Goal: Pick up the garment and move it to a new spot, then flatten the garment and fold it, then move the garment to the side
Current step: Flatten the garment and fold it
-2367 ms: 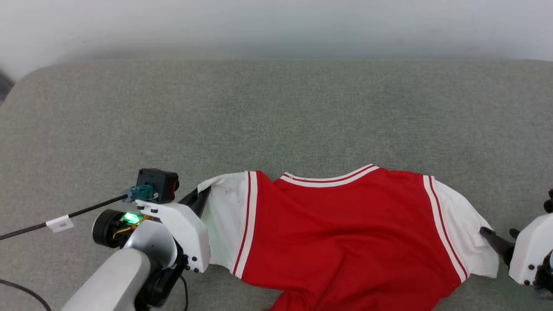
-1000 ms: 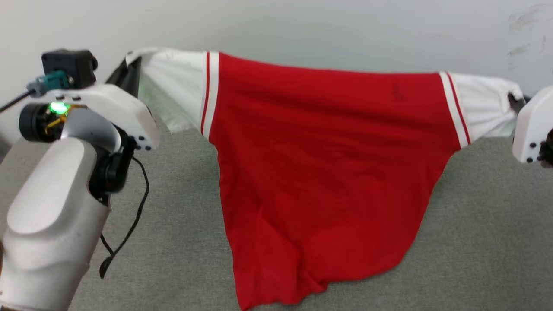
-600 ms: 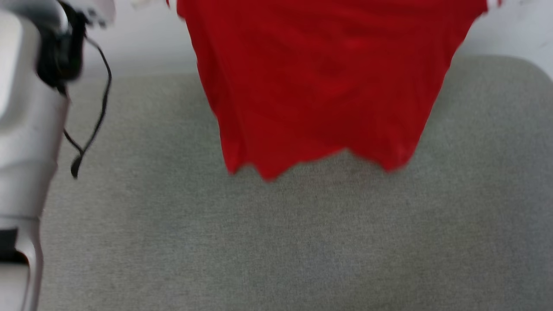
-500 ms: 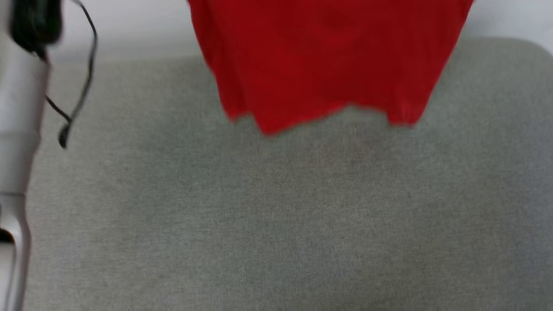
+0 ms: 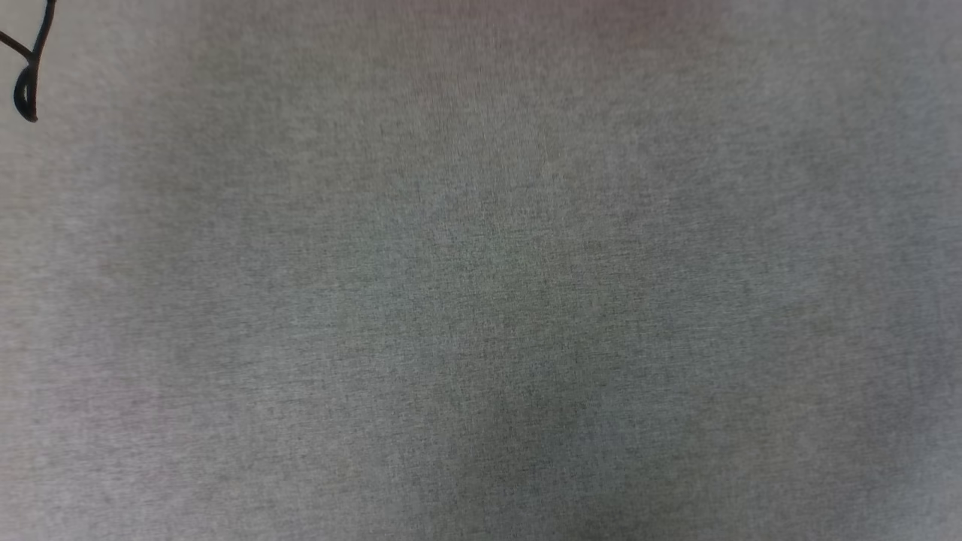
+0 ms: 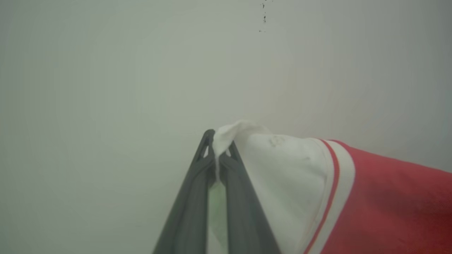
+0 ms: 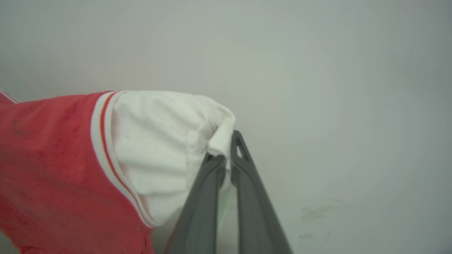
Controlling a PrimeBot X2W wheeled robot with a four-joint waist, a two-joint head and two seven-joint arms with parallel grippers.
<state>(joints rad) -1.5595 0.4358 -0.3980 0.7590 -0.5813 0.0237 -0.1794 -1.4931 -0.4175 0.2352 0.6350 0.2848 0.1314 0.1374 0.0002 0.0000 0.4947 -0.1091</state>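
No readable text, numbers or labels anywhere.

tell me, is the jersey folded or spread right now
Spread, not folded. The left gripper and the right gripper each pinch a white sleeve tip of the garment, its red body stretching away from each.

We see garment (image 7: 53,158) thin matt cloth; gripper fingers (image 6: 190,211) smooth matt dark plastic; grey surface (image 5: 481,300) coarse woven fabric.

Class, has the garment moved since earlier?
Yes, upward: the garment lay on the grey cushion; now the left gripper and right gripper hold its sleeves before the wall.
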